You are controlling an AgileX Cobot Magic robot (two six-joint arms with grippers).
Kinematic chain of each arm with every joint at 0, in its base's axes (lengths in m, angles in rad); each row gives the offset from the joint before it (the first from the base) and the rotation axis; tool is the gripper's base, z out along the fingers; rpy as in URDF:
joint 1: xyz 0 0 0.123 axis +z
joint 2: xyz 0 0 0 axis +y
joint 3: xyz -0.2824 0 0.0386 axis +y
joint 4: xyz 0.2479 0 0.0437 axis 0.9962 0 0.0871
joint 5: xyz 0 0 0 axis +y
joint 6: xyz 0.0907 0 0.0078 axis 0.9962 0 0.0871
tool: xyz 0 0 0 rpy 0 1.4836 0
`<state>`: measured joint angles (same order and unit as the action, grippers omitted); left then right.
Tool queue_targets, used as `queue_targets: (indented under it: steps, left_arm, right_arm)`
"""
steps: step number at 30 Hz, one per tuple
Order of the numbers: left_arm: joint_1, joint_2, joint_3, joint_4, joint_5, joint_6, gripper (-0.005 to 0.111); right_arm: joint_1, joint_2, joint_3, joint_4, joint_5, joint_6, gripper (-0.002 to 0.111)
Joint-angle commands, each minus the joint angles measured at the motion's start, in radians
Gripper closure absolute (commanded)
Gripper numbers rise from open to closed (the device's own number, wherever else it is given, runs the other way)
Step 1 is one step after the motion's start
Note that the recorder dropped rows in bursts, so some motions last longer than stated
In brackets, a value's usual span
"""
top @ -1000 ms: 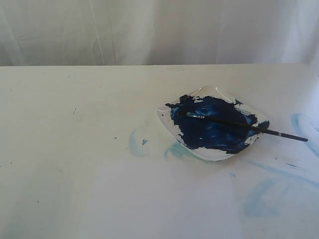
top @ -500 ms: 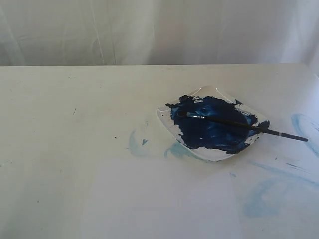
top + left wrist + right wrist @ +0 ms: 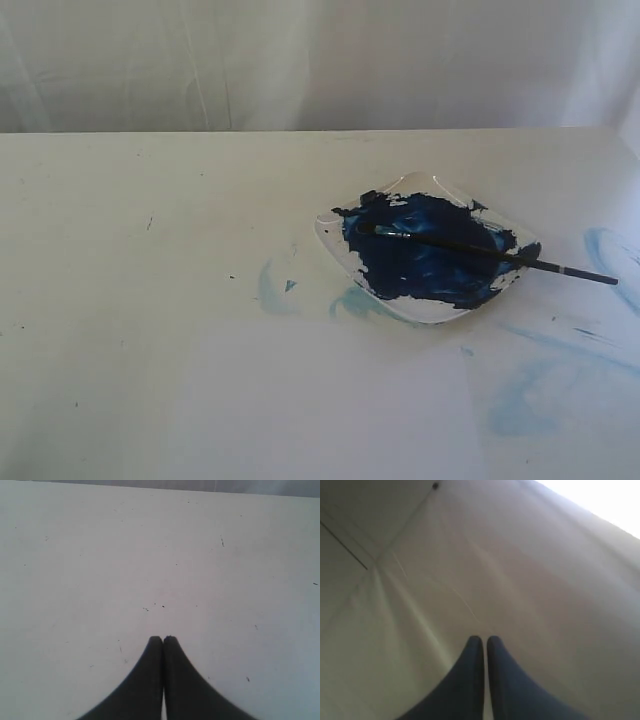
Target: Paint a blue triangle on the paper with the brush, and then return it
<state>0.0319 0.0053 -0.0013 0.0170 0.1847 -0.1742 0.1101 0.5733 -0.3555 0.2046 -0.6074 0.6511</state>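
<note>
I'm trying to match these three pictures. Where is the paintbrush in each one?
Exterior view: the brush lies across the paint dish, right of centre, its handle past the dish's right edge.
Left wrist view: not in it; only the shut left claw over the tabletop.
Right wrist view: not in it; only the shut right claw before a pale creased surface.
Shared landmark: the speckled cream tabletop, in the exterior and left wrist views.

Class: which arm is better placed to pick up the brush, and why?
Right, probably: the brush lies across the dish, its handle overhanging toward the right arm's side.
</note>
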Motion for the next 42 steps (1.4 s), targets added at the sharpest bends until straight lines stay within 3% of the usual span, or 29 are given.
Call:
queue_targets:
  steps: [1, 8, 17, 22, 28, 31, 36, 39, 42]
  left_arm:
    - [-0.009, -0.005, 0.001, 0.000, -0.005, -0.007, 0.107]
    - [-0.009, -0.005, 0.001, 0.000, -0.005, -0.007, 0.107]
    - [-0.009, -0.005, 0.001, 0.000, -0.005, -0.007, 0.107]
    - [-0.009, -0.005, 0.001, 0.000, -0.005, -0.007, 0.107]
    - [-0.009, -0.005, 0.001, 0.000, -0.005, -0.007, 0.107]
    - [-0.009, -0.005, 0.001, 0.000, -0.005, -0.007, 0.107]
    - [-0.009, -0.005, 0.001, 0.000, -0.005, -0.007, 0.107]
    - [-0.009, -0.005, 0.001, 0.000, -0.005, -0.007, 0.107]
    - [-0.009, -0.005, 0.001, 0.000, -0.005, -0.007, 0.107]
  right_arm:
    - [0.000, 0.238, -0.125, -0.194, 0.025, 0.083, 0.105]
    - [0.000, 0.517, -0.161, -0.257, 0.020, 0.377, 0.105]
    - [0.000, 0.591, -0.161, -0.453, 0.072, 0.497, 0.105]
    - [0.000, 0.585, -0.191, -0.540, 0.405, 0.534, 0.108]
    - [0.000, 0.587, -0.293, -0.593, 0.816, 0.352, 0.108]
    - [0.039, 0.589, -0.338, -0.458, 0.955, 0.135, 0.108]
    - [0.097, 0.634, -0.354, 0.090, 1.031, -0.318, 0.108]
    - [0.120, 0.681, -0.354, 0.367, 1.004, -0.456, 0.108]
    - [0.139, 0.726, -0.354, 0.469, 0.959, -0.512, 0.108]
